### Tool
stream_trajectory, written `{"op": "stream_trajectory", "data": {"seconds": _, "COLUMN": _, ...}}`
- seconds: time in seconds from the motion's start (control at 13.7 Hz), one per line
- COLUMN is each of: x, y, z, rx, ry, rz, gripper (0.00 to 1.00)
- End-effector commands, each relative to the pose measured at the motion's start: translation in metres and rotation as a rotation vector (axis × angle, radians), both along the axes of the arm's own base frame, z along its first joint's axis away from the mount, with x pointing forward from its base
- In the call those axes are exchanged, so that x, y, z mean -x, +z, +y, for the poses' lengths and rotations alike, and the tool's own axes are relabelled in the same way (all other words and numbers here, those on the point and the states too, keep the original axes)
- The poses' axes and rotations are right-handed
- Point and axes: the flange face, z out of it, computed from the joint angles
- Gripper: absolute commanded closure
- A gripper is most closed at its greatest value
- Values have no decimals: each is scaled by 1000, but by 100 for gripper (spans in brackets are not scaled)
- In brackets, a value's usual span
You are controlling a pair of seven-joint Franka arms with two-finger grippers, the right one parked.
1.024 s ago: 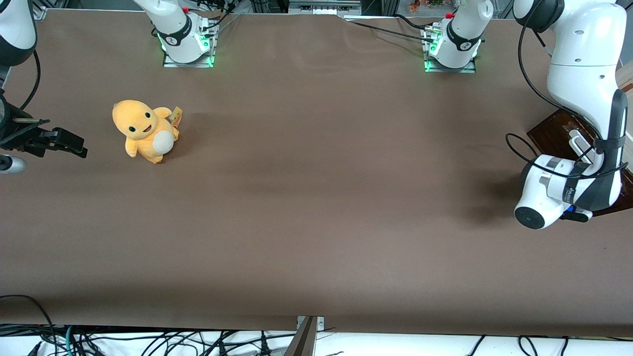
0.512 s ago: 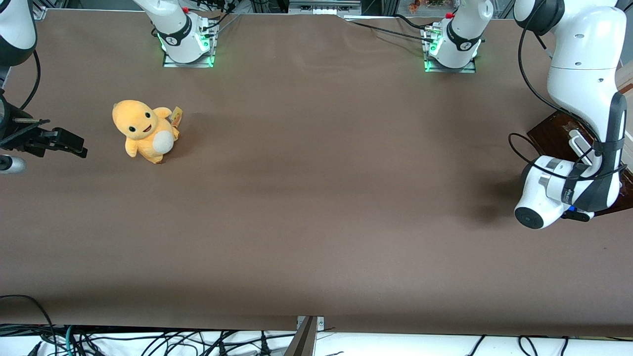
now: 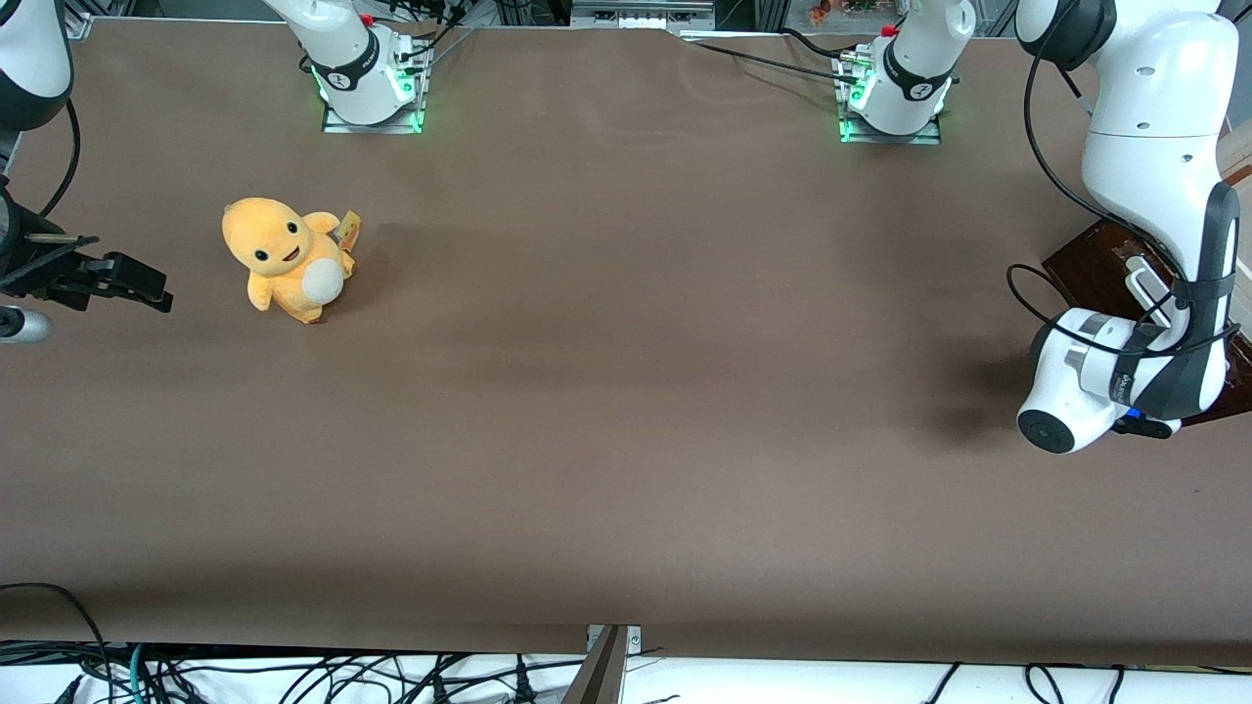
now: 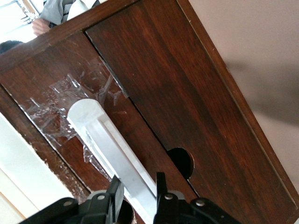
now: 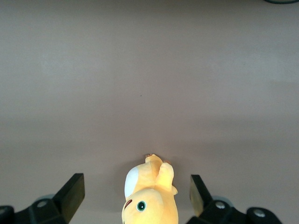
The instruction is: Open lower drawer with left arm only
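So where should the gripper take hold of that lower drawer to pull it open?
On the white bar handle, which stands off the lower drawer's dark wood front. The gripper comes straight at the front, one finger on each side of the bar.

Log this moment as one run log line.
phase: grasping handle | gripper: fingers on either side of white bar handle | lower drawer: no gap seen | plush toy: toward parked arm's end

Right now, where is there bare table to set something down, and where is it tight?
Bare: the brown table between the plush toy and the left arm. Tight: the working arm's end, where the pincer straddles the white handle of the lower drawer.
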Motion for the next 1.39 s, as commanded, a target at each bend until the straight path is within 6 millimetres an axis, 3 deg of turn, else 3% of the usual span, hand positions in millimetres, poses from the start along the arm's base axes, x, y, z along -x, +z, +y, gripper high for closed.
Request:
{"op": "stream_trajectory", "data": {"seconds": 0.0, "x": -7, "y": -4, "z": -21, "rx": 1, "ry": -38, "rz": 48, "gripper": 75}}
{"op": "stream_trajectory", "data": {"seconds": 0.66, "x": -14, "y": -4, "z": -76, "rx": -2, "ry": -98, "rz": 50, "gripper": 73}}
{"op": "stream_trajectory", "data": {"seconds": 1.32, "x": -18, "y": 2, "z": -112, "rx": 16, "ry": -109, "rz": 45, "gripper": 71}}
